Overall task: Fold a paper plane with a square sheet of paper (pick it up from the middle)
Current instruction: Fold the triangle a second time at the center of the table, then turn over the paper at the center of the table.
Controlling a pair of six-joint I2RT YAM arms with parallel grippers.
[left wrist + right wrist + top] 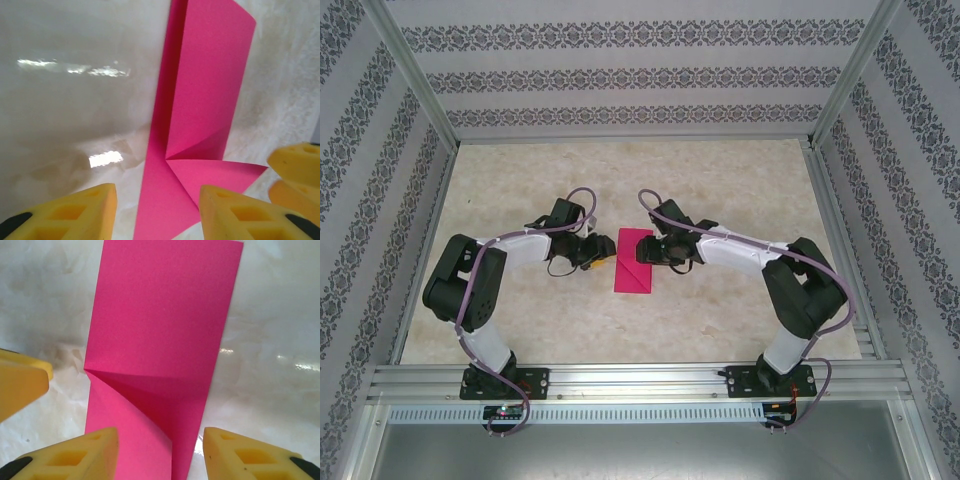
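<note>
So the square sheet of paper (635,260) is lying flat mid-tabletop (520,180), folded into a long strip with one corner flap (215,172) turned in. Left claw (597,260) and right claw (658,252) sit either side of it, both with jaws apart, gripping nothing. I reckon they flank it like that so each can pinch its own edge for the next fold.

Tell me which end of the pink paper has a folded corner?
The end by the left hand and right hand: a corner of the pink paper is folded into a triangle flap there. The far end's corners are unfolded.
</note>
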